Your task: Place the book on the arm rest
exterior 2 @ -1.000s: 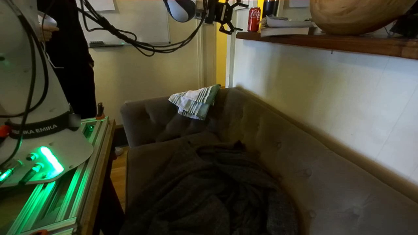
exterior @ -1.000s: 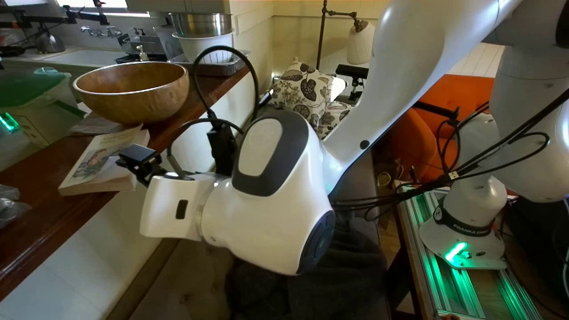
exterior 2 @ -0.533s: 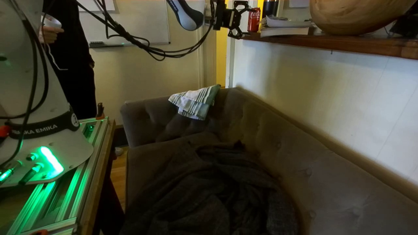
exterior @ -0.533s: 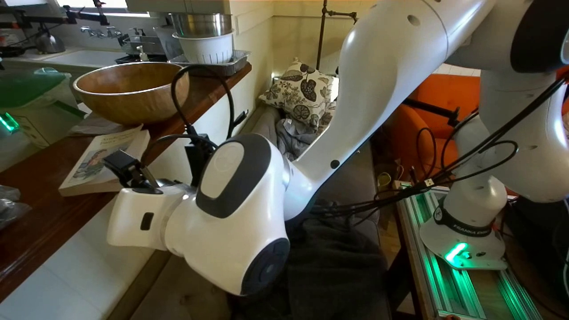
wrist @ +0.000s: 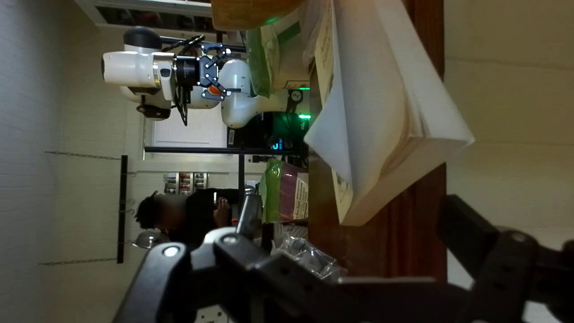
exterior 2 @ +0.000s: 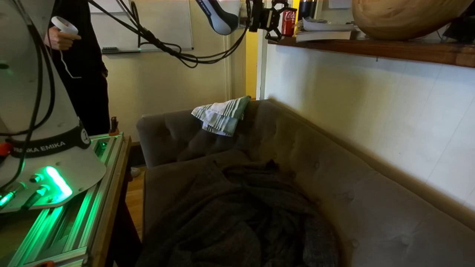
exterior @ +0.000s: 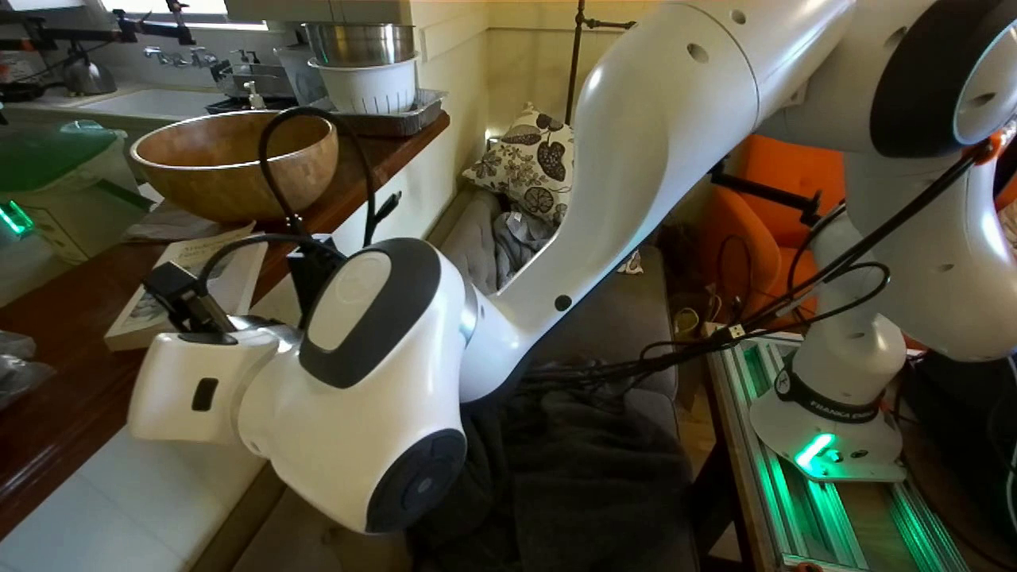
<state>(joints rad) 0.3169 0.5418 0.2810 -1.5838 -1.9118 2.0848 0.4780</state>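
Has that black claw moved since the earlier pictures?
Yes. In an exterior view, the claw has moved to the picture's right, toward the wooden shelf.

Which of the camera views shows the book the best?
The wrist view: the book is largest there and nothing blocks it, though the picture's top border cuts it. In an exterior view the arm partly hides its cover; in an exterior view mainly its side shows, small.

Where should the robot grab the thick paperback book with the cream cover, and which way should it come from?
Probably the corner of the book that juts past the brown wooden ledge, where a lower jaw fits underneath. I'd bring the open black gripper in level from the grey tufted sofa side, upper jaw above the curled top sheet.
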